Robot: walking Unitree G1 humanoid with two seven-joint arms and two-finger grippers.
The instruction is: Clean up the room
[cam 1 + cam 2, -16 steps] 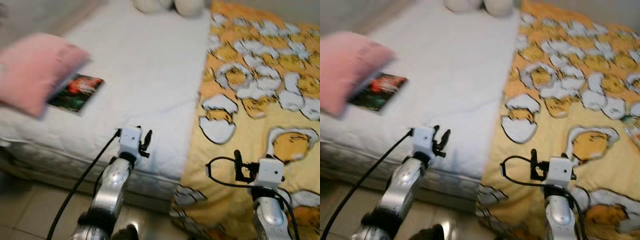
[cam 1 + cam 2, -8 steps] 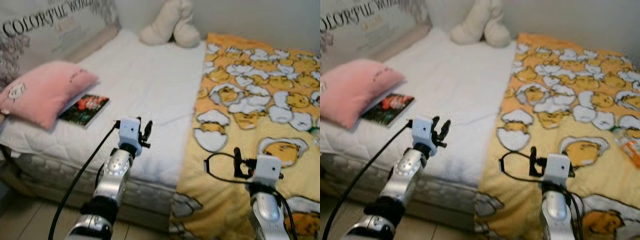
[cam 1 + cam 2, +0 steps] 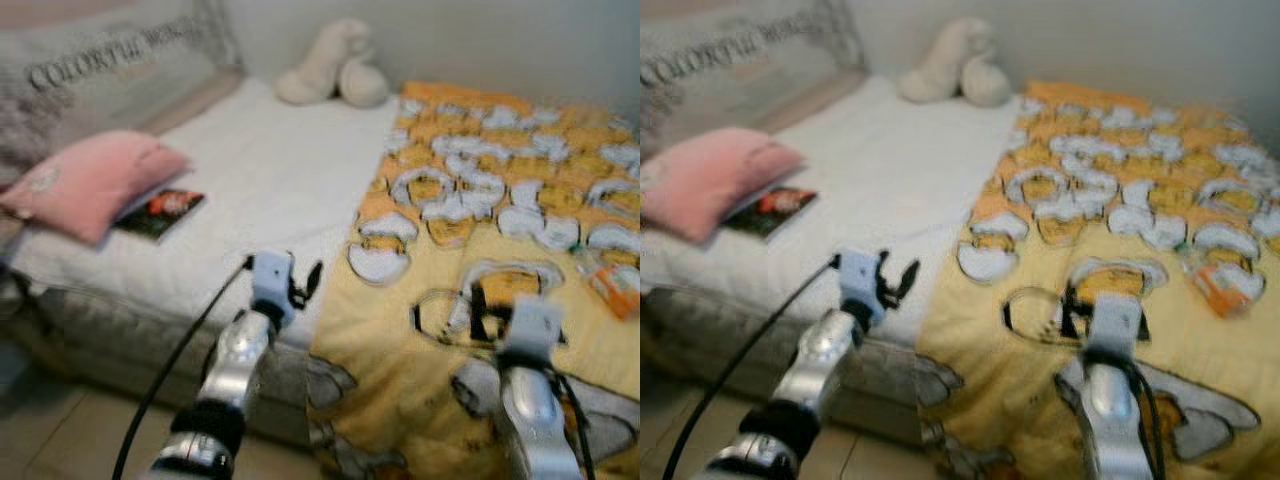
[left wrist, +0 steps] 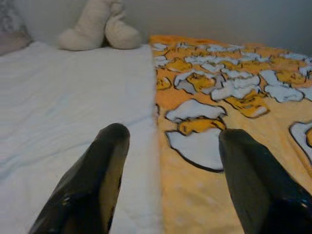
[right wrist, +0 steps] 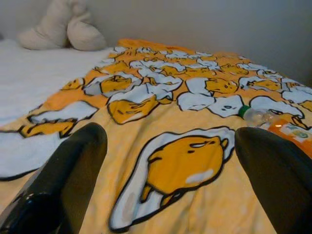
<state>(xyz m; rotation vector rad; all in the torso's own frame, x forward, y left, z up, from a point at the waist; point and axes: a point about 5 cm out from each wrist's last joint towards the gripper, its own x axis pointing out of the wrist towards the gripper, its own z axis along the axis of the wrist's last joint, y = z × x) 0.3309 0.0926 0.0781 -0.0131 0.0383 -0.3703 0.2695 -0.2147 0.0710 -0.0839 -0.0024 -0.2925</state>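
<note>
From the head cameras I'm standing at the side of a bed (image 3: pixel 250 190), looking down over both arms. The picture is smeared, so I read it loosely. A pink pillow (image 3: pixel 85 180) lies near the headboard with a book (image 3: pixel 160 213) tucked partly under its edge, and a cream plush toy (image 3: pixel 330 75) sits propped against the far wall. A yellow egg-print blanket (image 3: pixel 480 200) covers the right half of the bed and drapes over its near edge. On it, well off to the right, lies what I take to be a plastic bottle (image 3: pixel 1225 285) with an orange label, the likeliest piece of clutter for tidying, though the blur leaves me unsure. My left gripper (image 3: pixel 303 283) hangs over the bed's near edge, and my right gripper (image 3: pixel 490 305) is raised over the blanket, too blurred here to read its fingers.

Through the left wrist camera the left gripper's fingers (image 4: pixel 92 180) stand wide apart with nothing between them, aimed along the line where white mattress meets blanket, toward the plush toy.

Through the right wrist camera the right gripper's fingers (image 5: pixel 63 175) are likewise spread wide and empty, above the blanket. The bottle (image 5: pixel 273 122) lies on its side ahead near one finger, not yet touched; I judge both arms are still moving.
</note>
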